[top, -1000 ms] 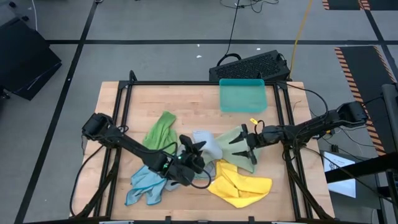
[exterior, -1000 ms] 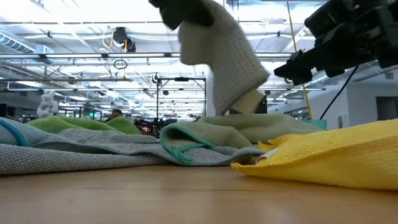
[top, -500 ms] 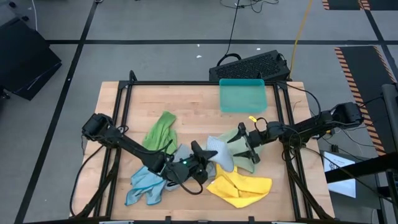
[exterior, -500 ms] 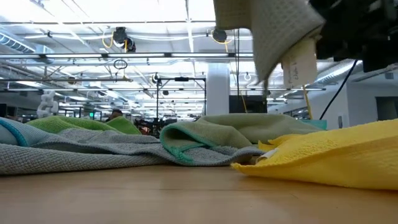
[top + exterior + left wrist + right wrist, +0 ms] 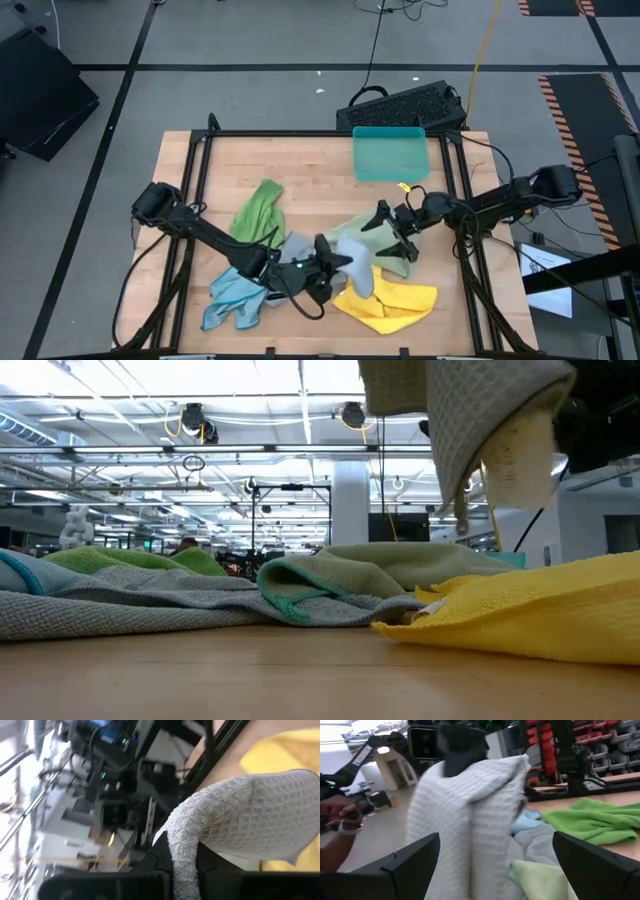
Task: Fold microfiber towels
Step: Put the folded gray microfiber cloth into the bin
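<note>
Low view | grey towel (image 5: 470, 410) top cut off | left fingers hidden

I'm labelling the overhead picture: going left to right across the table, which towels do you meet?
Light blue towel → bright green towel → grey towels → pale green towel → yellow towel.

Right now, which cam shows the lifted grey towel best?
Right wrist view: the grey towel hangs whole, pinched by the left claw. Left wrist view shows one close fold, low view only its hanging bottom, high view a small patch.
</note>
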You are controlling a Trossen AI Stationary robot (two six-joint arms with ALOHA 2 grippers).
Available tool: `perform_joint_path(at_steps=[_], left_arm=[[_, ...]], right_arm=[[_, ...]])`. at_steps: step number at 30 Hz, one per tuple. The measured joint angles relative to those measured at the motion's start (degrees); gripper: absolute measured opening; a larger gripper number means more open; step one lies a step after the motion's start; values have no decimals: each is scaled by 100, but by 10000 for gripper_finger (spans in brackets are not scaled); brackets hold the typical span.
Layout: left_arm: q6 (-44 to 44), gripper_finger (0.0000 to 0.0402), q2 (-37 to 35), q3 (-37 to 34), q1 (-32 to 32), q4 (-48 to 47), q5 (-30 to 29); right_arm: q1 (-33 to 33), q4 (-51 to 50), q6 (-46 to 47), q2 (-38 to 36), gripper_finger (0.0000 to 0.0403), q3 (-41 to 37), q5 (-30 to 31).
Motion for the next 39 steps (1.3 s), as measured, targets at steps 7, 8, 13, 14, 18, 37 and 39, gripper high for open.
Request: perform_joint_path(at_steps=[7, 8, 13, 14, 18, 37, 39], left_arm=[[83, 17, 0, 0, 190, -130, 472], [99, 17, 0, 0, 220, -149, 519], [136, 17, 0, 0, 338, -139, 555], [101, 17, 0, 0, 355, -146, 553], [123, 17, 0, 0, 370, -154, 373], [744, 17, 0, 0, 331, -156, -394], [839, 17, -1, 0, 363, -138, -398]], right_arm=[[-51, -7, -208, 500, 380, 252, -482], [-51, 13, -222, 607, 380, 322, -564], [-49, 231, -253, 1066, 380, 528, -1216], [-49, 258, -228, 1119, 380, 541, -1379], [16, 258, -192, 1271, 365, 607, -1584], [96, 301, -29, 1290, 55, 607, -946], [-93, 69, 101, 1189, 64, 603, -1196]])
